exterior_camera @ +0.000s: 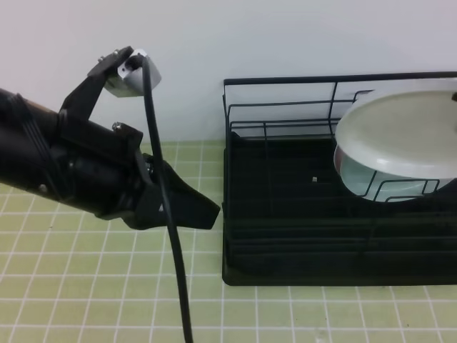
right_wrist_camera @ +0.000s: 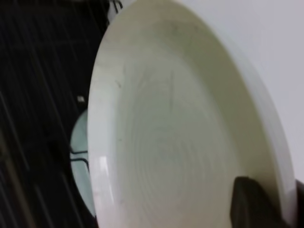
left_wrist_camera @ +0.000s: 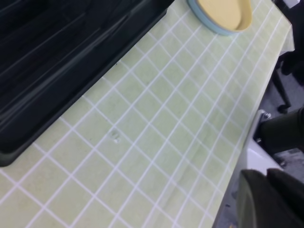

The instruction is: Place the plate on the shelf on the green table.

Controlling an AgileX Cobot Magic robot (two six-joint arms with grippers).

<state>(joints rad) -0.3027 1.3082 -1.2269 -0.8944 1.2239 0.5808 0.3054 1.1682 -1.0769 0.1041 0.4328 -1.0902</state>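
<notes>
Nearest the exterior high camera, the left gripper (exterior_camera: 196, 207) hangs over the green table (exterior_camera: 86, 300), just left of the shelf (exterior_camera: 285, 271), carrying nothing; whether its jaws are apart or together cannot be told. Farther right, the plate (exterior_camera: 400, 139) sits above the shelf's right end, over a pale mint plate (exterior_camera: 368, 182) already racked among the wire dividers. In the right wrist view a dark finger (right_wrist_camera: 254, 204) overlaps the plate's rim, so the right gripper appears clamped on it. Judgement: transport done; lowering into a slot and release remain. Plate is tilted, face toward the wrist camera, long axis roughly along the rack.
</notes>
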